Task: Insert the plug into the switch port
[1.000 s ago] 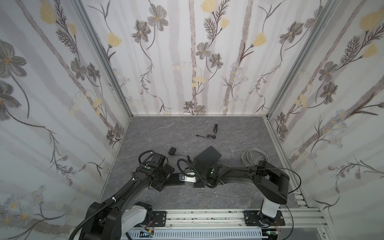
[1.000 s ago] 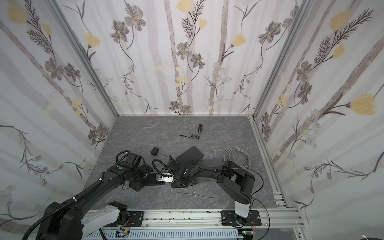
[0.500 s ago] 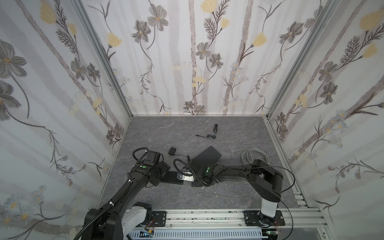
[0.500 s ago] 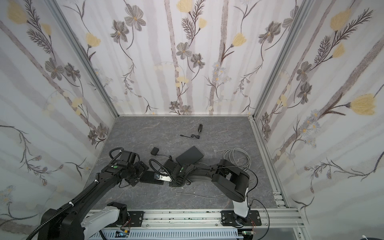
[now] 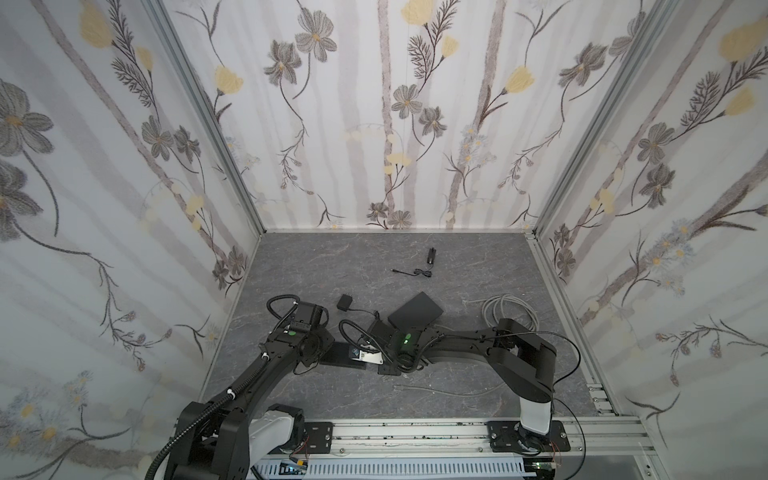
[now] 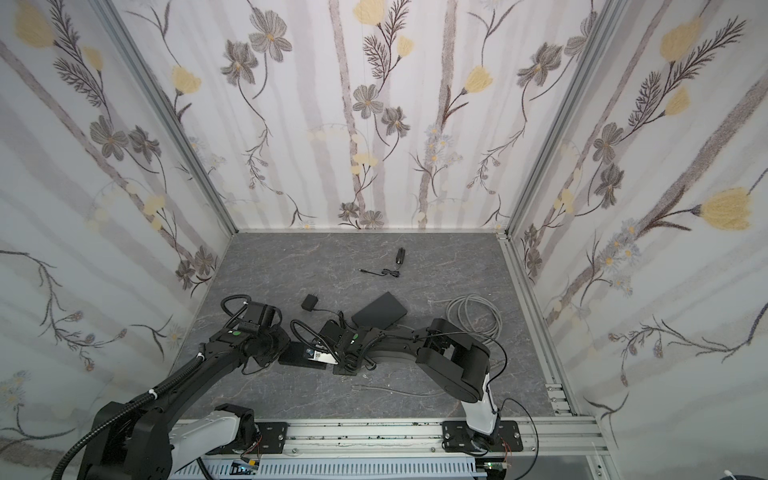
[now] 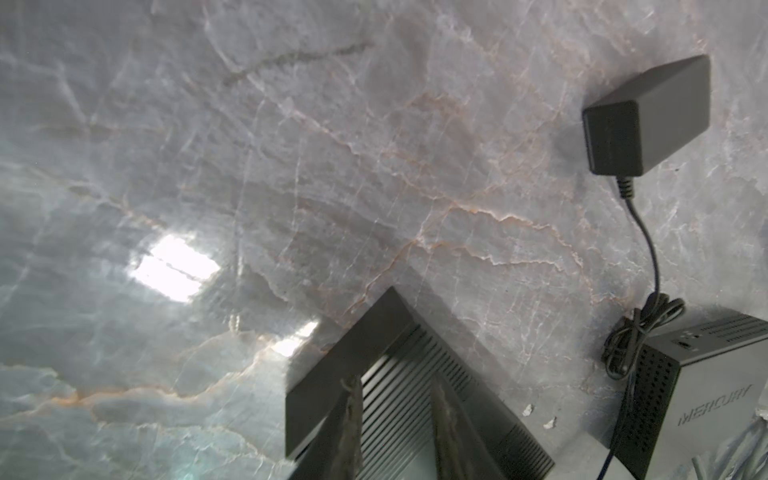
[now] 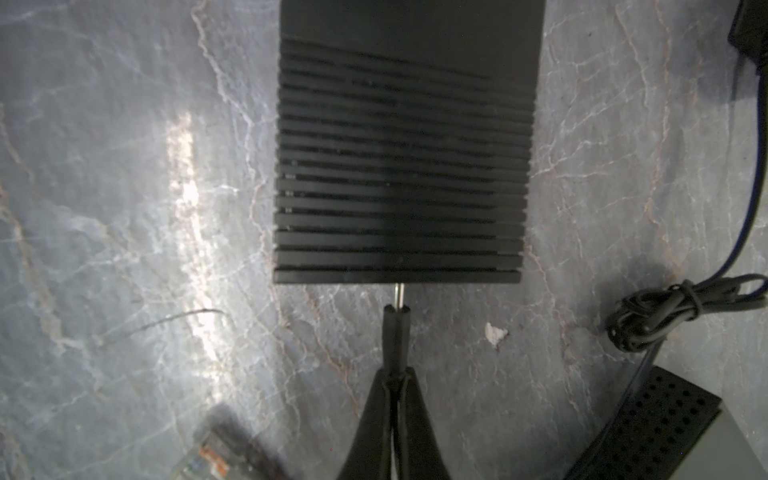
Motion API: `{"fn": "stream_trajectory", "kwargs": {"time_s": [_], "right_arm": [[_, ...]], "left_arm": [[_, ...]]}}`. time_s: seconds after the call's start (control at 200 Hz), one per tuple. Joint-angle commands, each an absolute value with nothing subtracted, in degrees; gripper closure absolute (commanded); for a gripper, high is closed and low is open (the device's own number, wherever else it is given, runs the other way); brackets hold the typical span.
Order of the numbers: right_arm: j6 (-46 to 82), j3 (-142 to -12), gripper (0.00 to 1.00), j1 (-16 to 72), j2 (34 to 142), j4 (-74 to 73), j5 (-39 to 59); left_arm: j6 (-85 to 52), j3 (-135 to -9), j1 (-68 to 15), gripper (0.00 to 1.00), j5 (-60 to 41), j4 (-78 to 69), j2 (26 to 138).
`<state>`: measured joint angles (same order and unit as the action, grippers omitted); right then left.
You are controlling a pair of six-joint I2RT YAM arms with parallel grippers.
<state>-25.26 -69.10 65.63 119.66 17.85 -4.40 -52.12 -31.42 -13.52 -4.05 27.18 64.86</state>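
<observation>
While right jaws pinch black plug [image 8: 396, 332], silver tip [image 8: 400, 296] at switch [image 8: 403, 158], left jaws unclear

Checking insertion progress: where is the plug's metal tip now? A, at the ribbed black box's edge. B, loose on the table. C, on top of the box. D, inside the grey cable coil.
A: the right gripper's jaws hold the plug, its tip meeting the ribbed black box's edge.

Ribbed black switch [image 7: 415, 374] between the jaws, power adapter [image 7: 644, 116] with bundled cable [image 7: 636, 324], marble table [image 7: 208, 124]
</observation>
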Motion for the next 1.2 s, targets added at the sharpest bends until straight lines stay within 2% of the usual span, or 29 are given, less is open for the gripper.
{"fn": "stream_trajectory", "kwargs": {"time_s": [0.0, 0.095, 0.31, 0.54, 0.819, 1.019, 1.109, 1.194], "right_arm": [[-24.06, -69.78, 1.00, 65.81, 120.06, 17.40, -3.60], [-24.06, -69.86, 1.00, 66.00, 119.97, 17.53, -3.52], [-24.05, -70.00, 1.00, 66.19, 119.88, 17.53, -3.21], [-24.08, -70.13, 1.00, 66.34, 119.95, 17.50, -3.25], [-23.91, -70.90, 1.00, 66.27, 120.49, 17.57, -3.33], [-23.99, -71.81, 1.00, 66.23, 121.11, 17.84, -3.43], [-23.99, -71.82, 1.00, 66.30, 121.20, 17.89, -3.43], [-24.07, -71.81, 1.00, 66.27, 121.29, 17.86, -3.43]], "left_arm": [[-50.29, -30.95, -13.39, 0.70, -2.84, 28.20, 66.21], [-49.84, -30.77, -13.40, 0.69, -1.78, 28.64, 66.19], [-49.28, -30.93, -13.45, 0.57, 1.45, 31.66, 64.83], [-50.17, -30.87, -13.39, 0.57, 4.63, 35.67, 62.98], [-50.09, -30.15, -13.71, 0.58, 2.94, 34.36, 63.67], [-49.30, -31.54, -13.93, 0.47, 5.13, 36.66, 62.26], [-49.31, -32.17, -14.24, 0.47, 6.22, 37.90, 61.55], [-49.22, -32.53, -14.38, 0.51, 6.85, 38.41, 60.51]]}}
